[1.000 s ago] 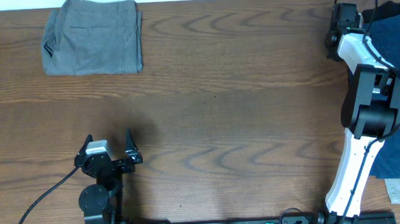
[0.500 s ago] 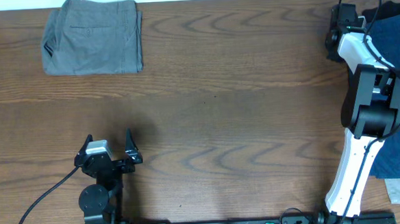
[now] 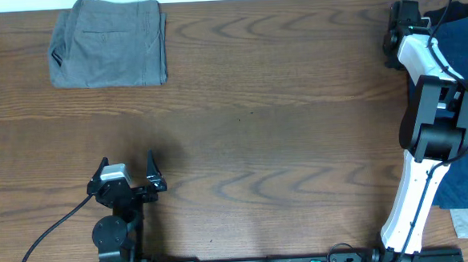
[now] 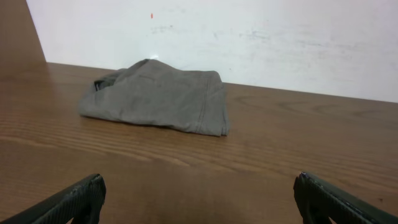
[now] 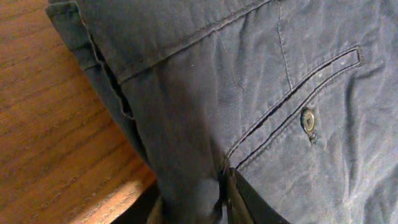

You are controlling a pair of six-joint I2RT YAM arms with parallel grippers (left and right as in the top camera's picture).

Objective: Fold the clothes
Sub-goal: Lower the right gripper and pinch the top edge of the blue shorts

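From overhead, a pair of dark navy-blue fabric shorts (image 3: pixel 464 51) lies at the 3 o'clock edge of the brown wooden table (image 3: pixel 281 112), partly out of frame. The white-and-black right arm (image 3: pixel 430 121) stretches toward 1 o'clock to reach their upper corner, probably to drag them onto open wood for folding. A folded grey-olive pair of shorts (image 3: pixel 109 41) sits well apart at 11 o'clock, apparently finished work set out of the way. The black left gripper (image 3: pixel 127 165) rests at 7 o'clock with its fingers spread and nothing between them, leaving the middle of the table free. The left wrist camera looks past those parted fingertips to the grey-olive bundle at 12 o'clock, below a white wall (image 4: pixel 280 43). The right wrist camera fills with navy cloth, a buttoned welt pocket (image 5: pixel 306 118) at 2 o'clock. At 6 o'clock the right gripper (image 5: pixel 205 200) is still closing on a ridge of the fabric beside the hem.
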